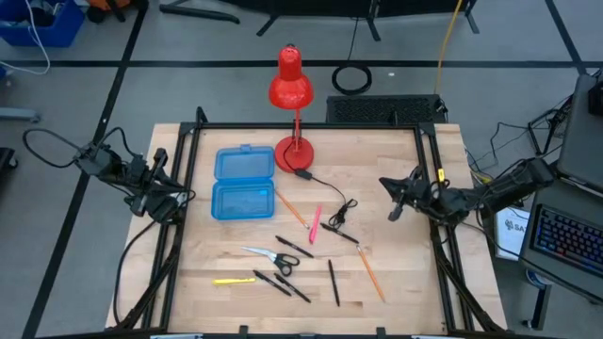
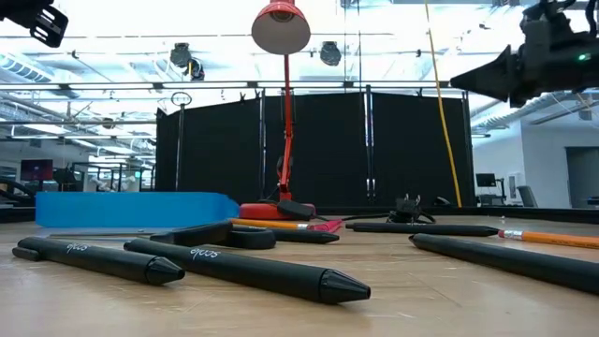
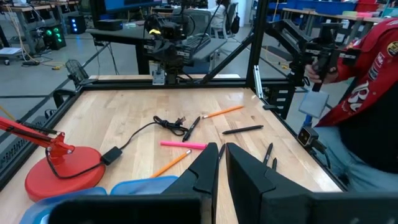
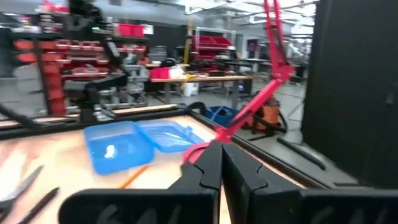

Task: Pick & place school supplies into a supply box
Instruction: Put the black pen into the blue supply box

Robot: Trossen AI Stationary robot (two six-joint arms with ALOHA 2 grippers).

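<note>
The butcher-block wooden table point(image 1: 396, 282) carries the translucent blue plastic supply box point(image 1: 243, 182), lid hinged open, near its far-left corner beside the glossy red desk lamp point(image 1: 292, 89). The thin pencils point(image 1: 370, 274), the black pens point(image 2: 245, 269) (white lettering, too small to read) and the scissors point(image 1: 268, 254) lie scattered toward the near edge, long axes every which way. The left gripper point(image 1: 175, 196) hangs at the left edge with fingers nearly together, holding nothing, and the right gripper point(image 1: 396, 209) hangs closed and empty over the right edge.
</note>
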